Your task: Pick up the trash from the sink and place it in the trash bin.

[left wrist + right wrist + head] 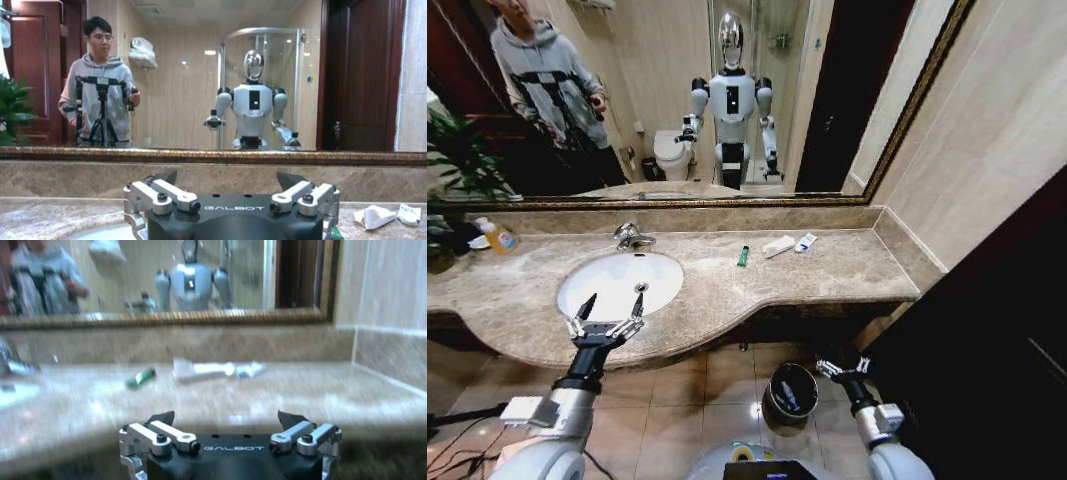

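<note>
The trash lies on the marble counter to the right of the sink [617, 283]: a green stick [743, 256], a white flat tube [778, 246] and a blue-and-white tube [805, 242]. My left gripper [605, 315] hovers open over the basin's front rim, holding nothing. My right gripper [844, 366] hangs open and holding nothing in front of the counter's front edge, a little above its top, just right of the dark trash bin [792, 390] on the floor. The right wrist view faces the green stick [141, 377] and both tubes [203, 369] across the counter. In the left wrist view the tubes [373, 216] lie beyond the open fingers [160, 192].
A chrome faucet [632, 236] stands behind the basin. A yellow-orange bottle [499, 237] and a plant [452, 160] occupy the counter's far left. A large mirror [727, 100] backs the counter, and a dark panel [987, 340] closes the right side.
</note>
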Controlling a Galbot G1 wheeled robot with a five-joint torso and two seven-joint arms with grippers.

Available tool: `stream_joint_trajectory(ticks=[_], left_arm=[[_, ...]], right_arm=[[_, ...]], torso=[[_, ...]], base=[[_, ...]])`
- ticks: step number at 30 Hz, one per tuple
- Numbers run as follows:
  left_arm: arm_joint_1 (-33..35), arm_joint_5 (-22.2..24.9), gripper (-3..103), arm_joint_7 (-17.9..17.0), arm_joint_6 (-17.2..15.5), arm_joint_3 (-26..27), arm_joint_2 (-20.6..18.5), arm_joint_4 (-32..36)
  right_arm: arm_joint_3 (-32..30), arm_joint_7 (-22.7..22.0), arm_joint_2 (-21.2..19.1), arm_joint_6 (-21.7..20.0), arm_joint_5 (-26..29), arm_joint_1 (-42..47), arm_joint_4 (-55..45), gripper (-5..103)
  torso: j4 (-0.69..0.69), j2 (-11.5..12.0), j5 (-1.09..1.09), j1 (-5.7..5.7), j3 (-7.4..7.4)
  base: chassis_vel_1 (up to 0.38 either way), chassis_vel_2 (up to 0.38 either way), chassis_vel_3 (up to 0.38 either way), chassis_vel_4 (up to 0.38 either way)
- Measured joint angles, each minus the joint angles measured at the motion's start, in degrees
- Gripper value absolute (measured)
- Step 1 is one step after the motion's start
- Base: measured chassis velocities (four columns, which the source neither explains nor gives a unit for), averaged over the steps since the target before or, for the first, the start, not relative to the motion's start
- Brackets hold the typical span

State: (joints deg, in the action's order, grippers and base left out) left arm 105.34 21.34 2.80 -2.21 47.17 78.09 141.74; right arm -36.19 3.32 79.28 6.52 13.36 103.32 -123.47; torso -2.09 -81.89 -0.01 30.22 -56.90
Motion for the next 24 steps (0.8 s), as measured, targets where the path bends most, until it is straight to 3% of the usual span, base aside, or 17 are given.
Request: stream_joint_trajectory(ticks=[9, 20, 24], left_arm=[[0.0, 0.0, 100, 0.0, 0.0, 0.0, 0.0, 0.0], [0.0, 0.0, 100, 0.0, 0.0, 0.0, 0.0, 0.0], [0.0, 0.0, 100, 0.0, 0.0, 0.0, 0.0, 0.0]], right_arm=[[3.8, -0.1, -4.1, -7.8, 1.2, -17.9, 3.0, 100], [9.1, -0.4, -7.9, -11.5, 2.5, -38.0, 17.5, 100], [11.9, -0.4, -8.4, -11.1, 2.8, -43.3, 23.9, 100]], torso=[[-0.02, 0.0, 0.02, 0.01, -0.01], [-0.02, 0.0, 0.00, 0.01, -0.01], [-0.01, 0.0, 0.01, 0.01, -0.01]], base=[[0.000, 0.000, 0.000, 0.000], [0.000, 0.000, 0.000, 0.000], [0.000, 0.000, 0.000, 0.000]])
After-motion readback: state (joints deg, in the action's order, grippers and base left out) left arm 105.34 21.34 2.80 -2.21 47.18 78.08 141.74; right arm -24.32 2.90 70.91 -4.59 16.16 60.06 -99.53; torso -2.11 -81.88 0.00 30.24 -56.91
